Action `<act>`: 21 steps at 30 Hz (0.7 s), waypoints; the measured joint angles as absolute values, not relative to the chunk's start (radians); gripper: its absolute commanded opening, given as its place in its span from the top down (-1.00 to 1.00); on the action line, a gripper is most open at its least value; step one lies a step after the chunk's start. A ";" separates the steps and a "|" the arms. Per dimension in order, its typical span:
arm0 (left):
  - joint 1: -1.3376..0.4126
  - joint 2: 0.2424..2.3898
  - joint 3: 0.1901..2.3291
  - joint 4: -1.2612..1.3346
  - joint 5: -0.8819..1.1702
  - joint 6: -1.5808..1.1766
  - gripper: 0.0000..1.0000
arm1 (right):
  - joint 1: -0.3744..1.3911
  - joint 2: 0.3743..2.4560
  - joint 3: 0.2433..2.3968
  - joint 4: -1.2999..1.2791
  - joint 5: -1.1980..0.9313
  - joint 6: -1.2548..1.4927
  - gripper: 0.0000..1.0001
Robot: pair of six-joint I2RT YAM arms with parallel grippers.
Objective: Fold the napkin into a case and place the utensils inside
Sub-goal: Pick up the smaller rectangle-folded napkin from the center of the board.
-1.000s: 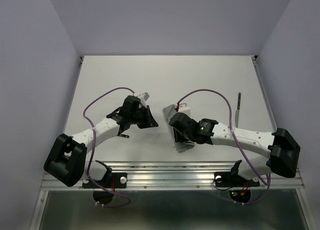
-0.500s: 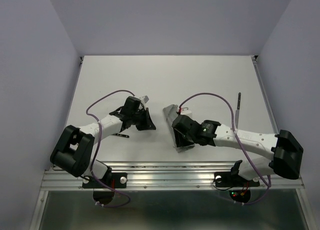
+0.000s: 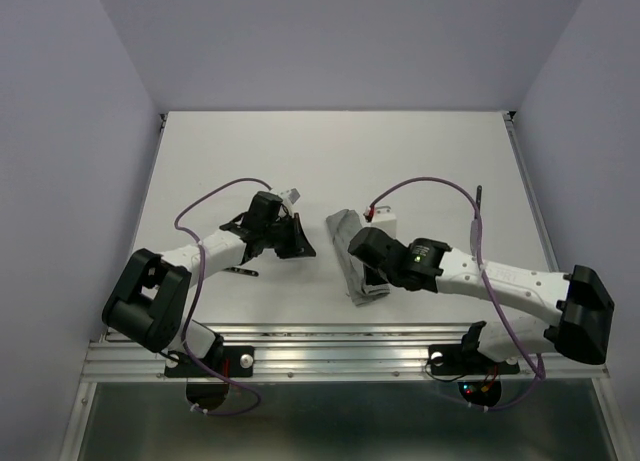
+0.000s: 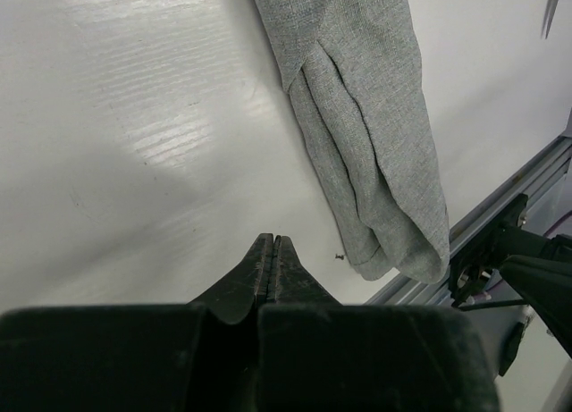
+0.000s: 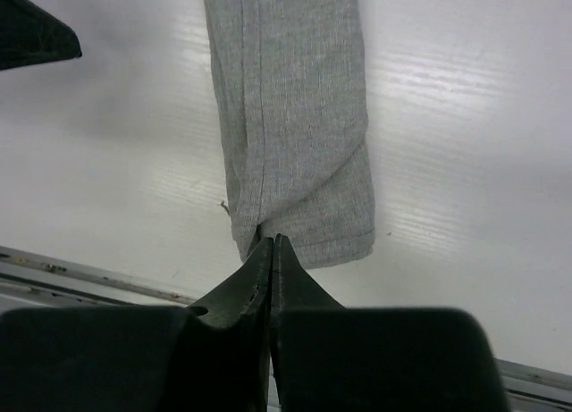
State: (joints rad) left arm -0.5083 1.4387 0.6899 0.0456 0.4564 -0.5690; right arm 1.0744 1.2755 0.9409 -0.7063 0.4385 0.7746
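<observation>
White table (image 3: 330, 151) boxed by pale lavender walls (image 3: 60, 131) — an aluminium rail (image 3: 340, 343) along its near edge.

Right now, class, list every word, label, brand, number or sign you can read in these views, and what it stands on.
None can be read.
The folded grey napkin is plain cloth.
The white table bears no print.
The utensil is too small to show any stamp.

The case (image 5: 295, 99) is showing plain, unpatterned grey at centre frame; the table (image 3: 300, 151) around it is gleaming white.
</observation>
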 measured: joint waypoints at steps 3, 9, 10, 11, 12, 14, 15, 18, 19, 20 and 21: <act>-0.508 1.439 0.690 0.054 0.457 -0.573 1.00 | 1.052 1.316 0.974 -0.698 0.469 0.759 0.99; -0.508 1.439 0.689 0.063 0.459 -0.578 1.00 | 0.992 1.395 0.967 -0.628 0.474 0.721 0.99; -0.508 1.439 0.688 0.064 0.459 -0.579 1.00 | 0.990 1.417 0.957 -0.604 0.462 0.717 0.99; -0.508 1.439 0.688 0.064 0.459 -0.580 1.00 | 0.990 1.435 0.940 -0.575 0.445 0.715 0.99; -0.508 1.439 0.687 0.064 0.459 -0.580 1.00 | 0.990 1.454 0.917 -0.542 0.425 0.713 0.99; -0.508 1.439 0.686 0.064 0.459 -0.582 1.00 | 0.990 1.481 0.875 -0.503 0.386 0.710 0.99; -0.508 1.439 0.684 0.067 0.459 -0.584 1.00 | 0.990 1.496 0.849 -0.493 0.368 0.707 0.99; -0.508 1.439 0.679 0.071 0.459 -0.587 1.00 | 0.990 1.504 0.823 -0.489 0.353 0.693 0.98; -0.508 1.439 0.679 0.072 0.459 -0.588 1.00 | 0.990 1.502 0.823 -0.487 0.353 0.689 0.98; -0.508 1.439 0.679 0.073 0.459 -0.590 1.00 | 0.990 1.497 0.824 -0.485 0.353 0.680 0.95; -0.508 1.439 0.679 0.077 0.459 -0.592 1.00 | 0.990 1.494 0.825 -0.486 0.353 0.676 0.94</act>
